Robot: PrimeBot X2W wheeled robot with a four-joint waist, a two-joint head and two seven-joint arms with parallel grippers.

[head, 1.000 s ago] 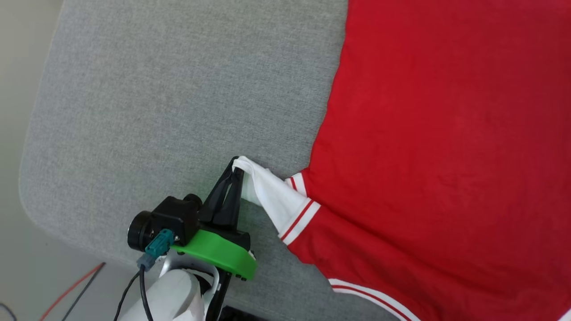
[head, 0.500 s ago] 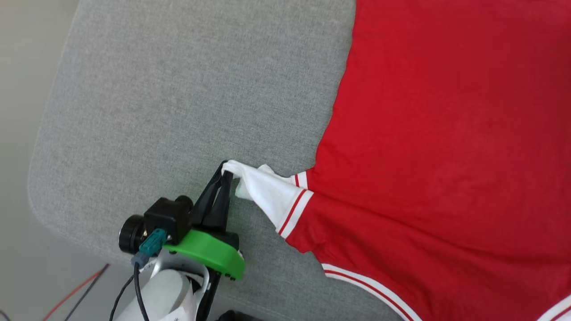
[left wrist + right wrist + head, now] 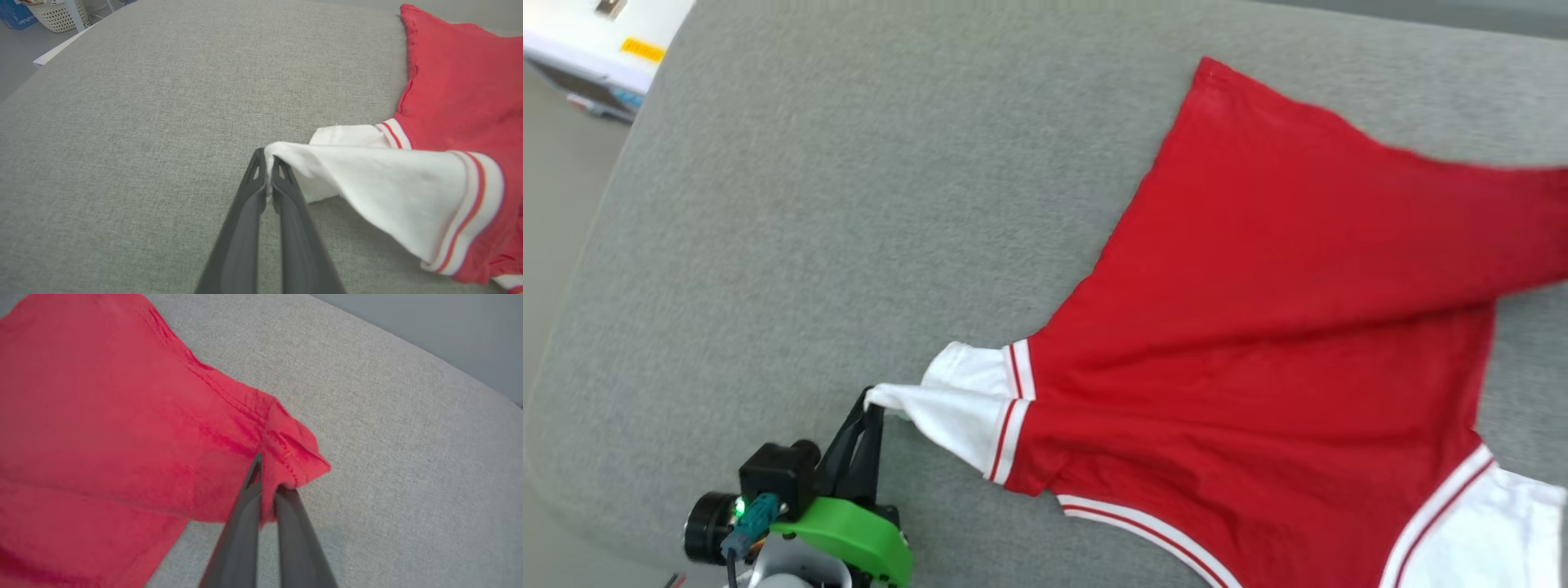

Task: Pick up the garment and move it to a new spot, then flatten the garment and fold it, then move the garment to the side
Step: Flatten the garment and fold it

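Tipped up since a moment ago, showing more of the big grey cushion [image 3: 809, 204] at the top of the head view. Spread over the right half of it, the red garment [image 3: 1258, 327]: hem toward the upper right, shoulders toward the bottom edge, long way running between those two. Pulled straighter than before, the white sleeve [image 3: 956, 408] at lower left. Pinched tight on the sleeve tip, the left gripper [image 3: 872, 404]. Clamped on a red hem corner, the right gripper [image 3: 269, 477].

Seemingly a lived-in indoor room: a grey fabric-covered counter [image 3: 122, 122], a white woven basket [image 3: 59, 16] and a blue box [image 3: 14, 14] beyond it.
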